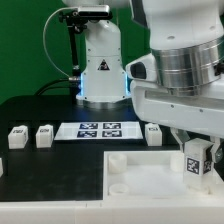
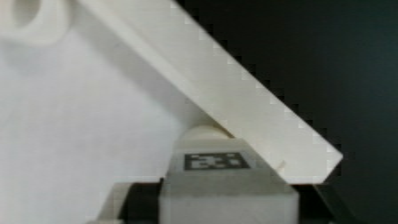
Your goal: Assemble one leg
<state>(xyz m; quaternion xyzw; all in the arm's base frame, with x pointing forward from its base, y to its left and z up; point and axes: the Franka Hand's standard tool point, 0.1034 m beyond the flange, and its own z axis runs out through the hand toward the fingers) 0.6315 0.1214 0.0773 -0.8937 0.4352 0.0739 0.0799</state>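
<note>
My gripper [image 1: 196, 172] is shut on a leg [image 1: 192, 158], a small white post with a black-and-white tag. It holds the leg upright over the right part of the wide white square piece [image 1: 140, 176] at the front. In the wrist view the leg [image 2: 217, 175] sits between the dark fingers [image 2: 157, 200], close above the square piece [image 2: 89, 130] and beside its raised diagonal edge [image 2: 240, 90]. A round corner socket [image 2: 32, 30] shows at the far corner. Four more legs stand on the table: three at the exterior view's left [image 1: 17, 137] [image 1: 43, 135] and one near the gripper [image 1: 153, 133].
The marker board [image 1: 100, 130] lies flat between the loose legs. The robot base [image 1: 100, 75] stands behind it. The black table [image 1: 50, 175] lies in front of a green backdrop.
</note>
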